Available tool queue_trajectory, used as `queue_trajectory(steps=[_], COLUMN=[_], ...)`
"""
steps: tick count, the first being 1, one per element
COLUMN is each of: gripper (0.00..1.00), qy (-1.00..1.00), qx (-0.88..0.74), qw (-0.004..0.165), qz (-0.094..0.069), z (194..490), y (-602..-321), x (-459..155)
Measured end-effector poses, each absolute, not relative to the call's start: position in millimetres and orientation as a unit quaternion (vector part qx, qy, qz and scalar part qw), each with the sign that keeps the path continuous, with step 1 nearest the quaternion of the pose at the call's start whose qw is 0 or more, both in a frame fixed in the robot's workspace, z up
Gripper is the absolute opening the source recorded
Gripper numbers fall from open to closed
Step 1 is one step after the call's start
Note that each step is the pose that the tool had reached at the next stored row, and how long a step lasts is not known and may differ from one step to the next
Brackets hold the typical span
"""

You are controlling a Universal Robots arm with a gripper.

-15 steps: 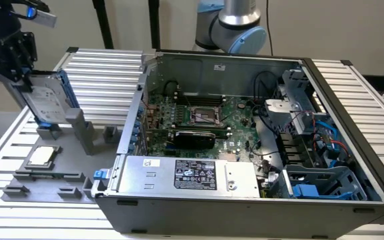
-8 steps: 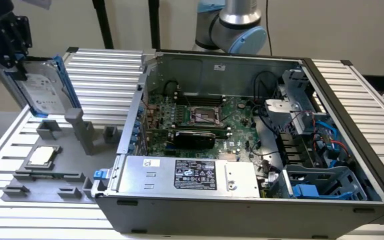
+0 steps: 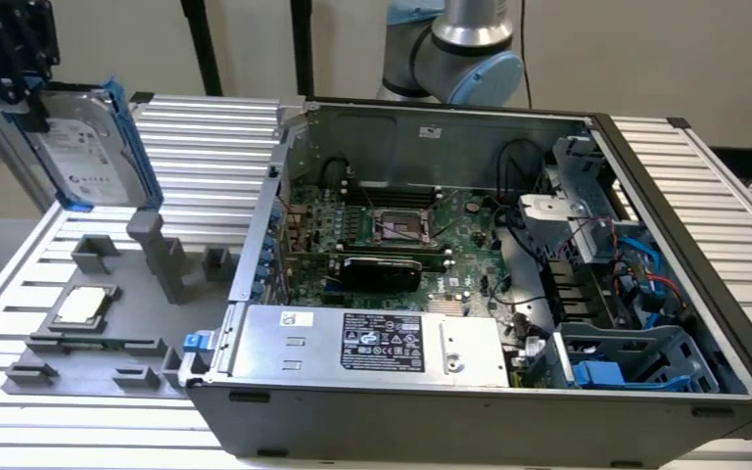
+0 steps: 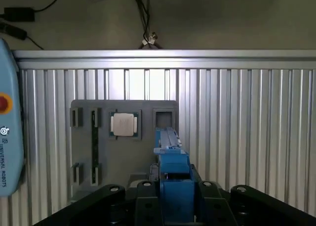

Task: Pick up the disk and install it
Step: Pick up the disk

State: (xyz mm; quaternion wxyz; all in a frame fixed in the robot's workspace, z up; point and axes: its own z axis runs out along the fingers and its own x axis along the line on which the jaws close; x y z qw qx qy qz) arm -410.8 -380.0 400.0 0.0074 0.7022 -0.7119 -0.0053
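Observation:
The disk (image 3: pixel 82 147), a silver-grey drive with a white label in a bright blue carrier frame, hangs upright in the air at the exterior view's far left, above the grey fixture plate (image 3: pixel 102 328). My black gripper (image 3: pixel 26 93) is shut on its upper end. In the wrist view the disk's blue carrier edge (image 4: pixel 173 161) runs out from between my fingers (image 4: pixel 145 199), with the fixture plate (image 4: pixel 123 137) below it. The open computer case (image 3: pixel 689 245) lies to the exterior view's right of the disk, and its blue drive bay (image 3: pixel 625 362) sits at the near right corner.
A small square silver chip (image 3: pixel 82 305) (image 4: pixel 123 124) rests in the fixture plate, beside grey upright posts (image 3: pixel 161 255). Inside the case are a motherboard (image 3: pixel 390 230), a silver power supply box (image 3: pixel 363 343) and cables. The arm's base (image 3: pixel 461 49) stands behind the case. A teach pendant (image 4: pixel 10 137) lies on the slatted table.

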Motion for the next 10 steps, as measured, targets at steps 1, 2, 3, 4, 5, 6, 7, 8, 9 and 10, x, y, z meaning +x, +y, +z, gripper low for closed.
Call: queue_trajectory(steps=[1, 2, 3, 4, 5, 6, 7, 8, 9, 10], gripper=[0.0, 0.0, 0.0, 0.0, 0.0, 0.0, 0.0, 0.0, 0.0, 0.0], qy=[-0.712, -0.712, -0.712, -0.712, -0.712, -0.712, -0.712, -0.712, -0.712, -0.712], qx=[0.702, 0.702, 0.702, 0.702, 0.702, 0.702, 0.702, 0.702, 0.702, 0.702], qw=[0.007, 0.006, 0.006, 0.005, 0.005, 0.004, 0.003, 0.003, 0.002, 0.002], qz=[-0.006, -0.006, -0.007, -0.007, -0.008, -0.009, -0.009, -0.01, -0.01, -0.011], z=[403, 407, 410, 414, 417, 421, 424, 428, 432, 436], y=[-380, -380, -380, -380, -380, -380, -381, -381, -382, -383], x=[-408, -406, -402, -399, -395, -391, -386, -382, -377, -372])
